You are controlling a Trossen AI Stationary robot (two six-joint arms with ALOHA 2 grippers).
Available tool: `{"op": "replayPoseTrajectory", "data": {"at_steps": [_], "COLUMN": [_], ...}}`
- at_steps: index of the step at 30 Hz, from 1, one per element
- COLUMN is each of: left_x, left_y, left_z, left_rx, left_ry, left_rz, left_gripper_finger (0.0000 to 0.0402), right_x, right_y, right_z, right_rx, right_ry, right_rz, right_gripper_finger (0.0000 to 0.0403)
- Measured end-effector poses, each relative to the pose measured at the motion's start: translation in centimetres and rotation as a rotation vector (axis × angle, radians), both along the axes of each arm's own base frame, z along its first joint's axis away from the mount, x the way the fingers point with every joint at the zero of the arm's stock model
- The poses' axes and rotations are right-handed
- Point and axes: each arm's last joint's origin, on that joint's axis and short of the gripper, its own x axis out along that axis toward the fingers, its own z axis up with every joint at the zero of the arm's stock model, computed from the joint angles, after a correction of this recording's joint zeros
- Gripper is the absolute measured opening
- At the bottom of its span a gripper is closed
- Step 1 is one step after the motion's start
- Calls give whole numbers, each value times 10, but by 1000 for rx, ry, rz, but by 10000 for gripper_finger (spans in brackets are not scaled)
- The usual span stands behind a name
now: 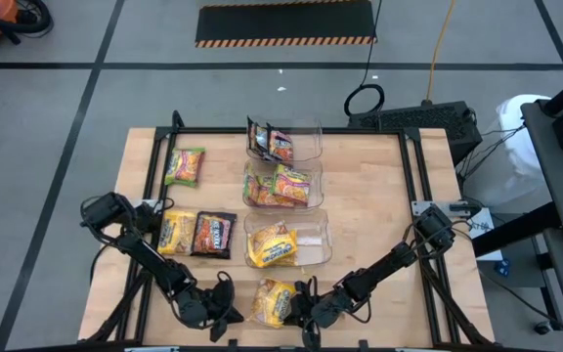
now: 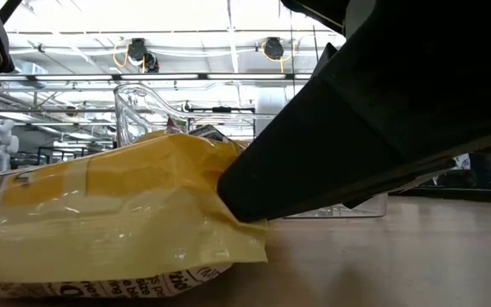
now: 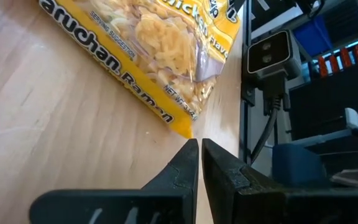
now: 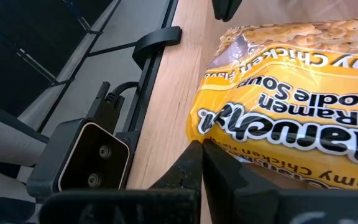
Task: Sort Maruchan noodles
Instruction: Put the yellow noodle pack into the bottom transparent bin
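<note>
A yellow Maruchan packet (image 1: 275, 300) lies flat near the table's near edge, between my two grippers. My left gripper (image 1: 229, 311) is shut and low on the table to the packet's left, its tips (image 3: 199, 148) just short of a packet corner (image 3: 187, 129). My right gripper (image 1: 303, 309) is shut at the packet's right edge. Loose on the table lie a green-yellow packet (image 1: 185, 166), a yellow one (image 1: 177, 232) and a dark one (image 1: 214, 235). Three clear bins hold dark (image 1: 274, 145), green-yellow (image 1: 281, 184) and yellow (image 1: 272, 244) packets. My right gripper's shut fingertips (image 4: 194, 152) meet the yellow packet's right-hand edge (image 4: 211, 144), coming low and nearly level from the table's right. In the low view the film (image 2: 241, 230) folds around the dark finger (image 2: 331, 145). Whether a layer lies between the tips, I cannot tell. The packet rests on the table.
The three bins stand in a column down the table's middle (image 1: 316, 230). The low camera (image 3: 269, 55) sits on the near edge close to both grippers. Bare wood lies on the table's right half (image 1: 379, 196). Black frame rails (image 1: 150, 176) run along both sides.
</note>
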Motion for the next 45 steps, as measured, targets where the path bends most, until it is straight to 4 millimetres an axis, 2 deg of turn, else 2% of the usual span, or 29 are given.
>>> {"op": "replayPoseTrajectory", "data": {"at_steps": [6, 12, 19, 22, 25, 28, 40, 45], "left_x": [5, 13, 7, 5, 5, 10, 18, 16], "left_y": [7, 5, -2, -1, 2, 3, 9, 6], "left_z": [-1, 5, 4, 2, -1, 2, 4, 4], "left_rx": [90, 258, 311, 295, 211, 137, 73, 57], "left_ry": [-35, -132, -117, -75, -7, -11, -2, 2], "left_rz": [1, -106, -151, -128, -46, 5, 30, 30], "left_gripper_finger": [26, 26, 26, 26, 26, 26, 25, 6], "right_x": [0, 0, 1, 1, 1, 1, 1, 1], "right_y": [0, 0, 0, 0, 0, 0, 0, 0], "right_z": [1, 1, 1, 1, 1, 1, 2, 2], "right_rx": [3, 4, 8, 4, 2, 2, 4, 5], "right_ry": [-6, -7, -13, -14, -16, -16, -19, -21], "right_rz": [-1, -1, -2, -1, -1, -1, -1, -1], "right_gripper_finger": [0, 0, 0, 0, 0, 0, 0, 0]}}
